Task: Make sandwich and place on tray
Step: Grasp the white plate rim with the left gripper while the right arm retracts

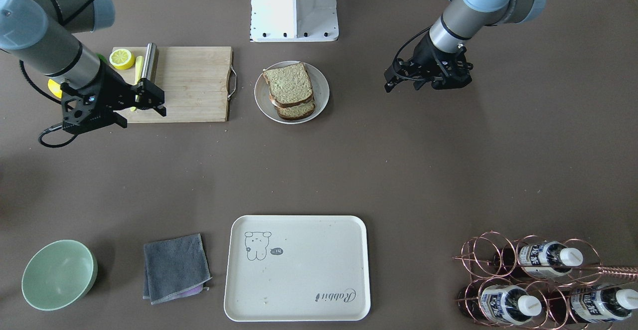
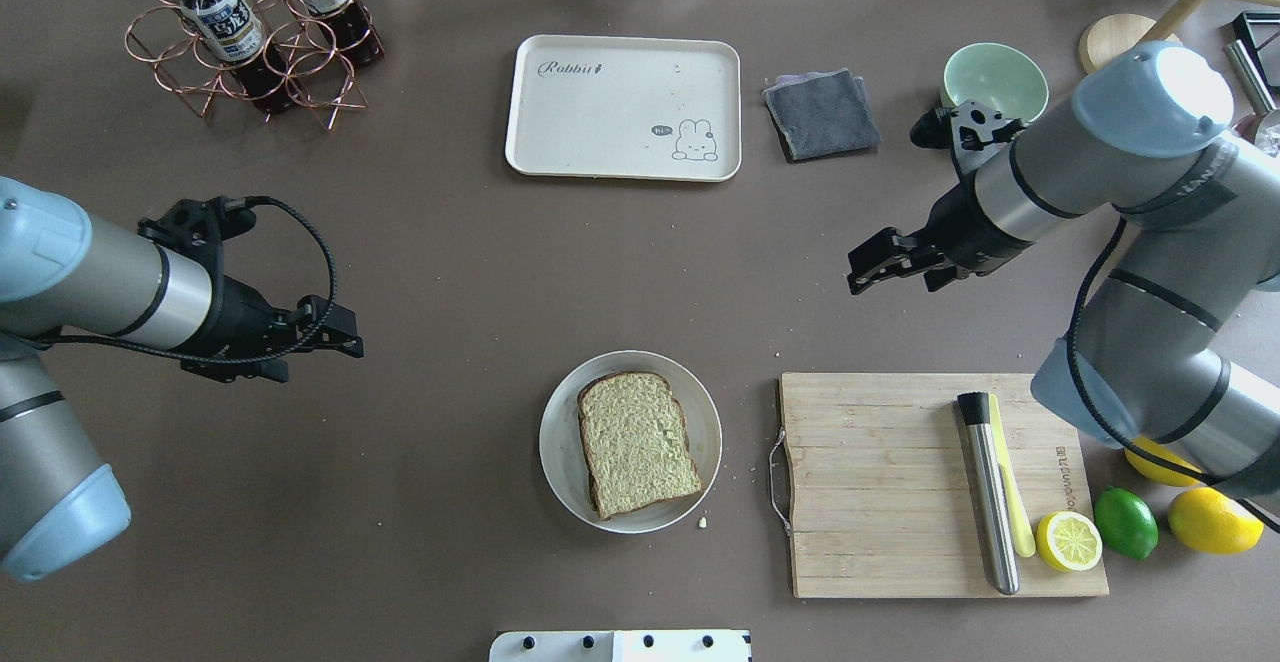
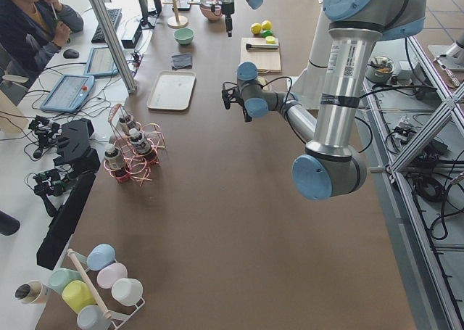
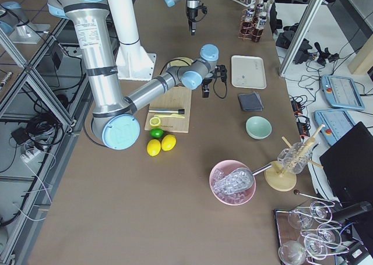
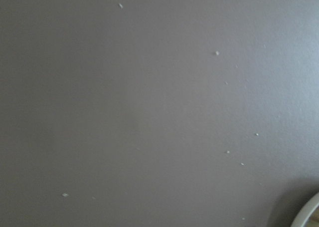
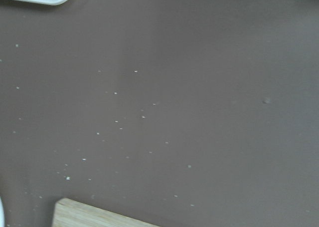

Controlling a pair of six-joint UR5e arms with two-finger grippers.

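The sandwich point(image 2: 640, 442) sits on the white plate point(image 2: 558, 462), between both arms and closer to the robot base than either gripper. The tray point(image 2: 600, 107) lies straight beyond it, well apart. The left gripper point(image 2: 318, 350) and right gripper point(image 2: 888, 280) hang empty, fingers apart, and neither seems clearly nearer to me.

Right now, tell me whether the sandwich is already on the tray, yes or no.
No, the sandwich lies on the round white plate, well apart from the cream tray.

bread slices point(image 1: 288, 83) 2 | tray point(image 1: 309, 270) 1 | plate point(image 1: 322, 90) 1 | bowl point(image 1: 59, 275) 2
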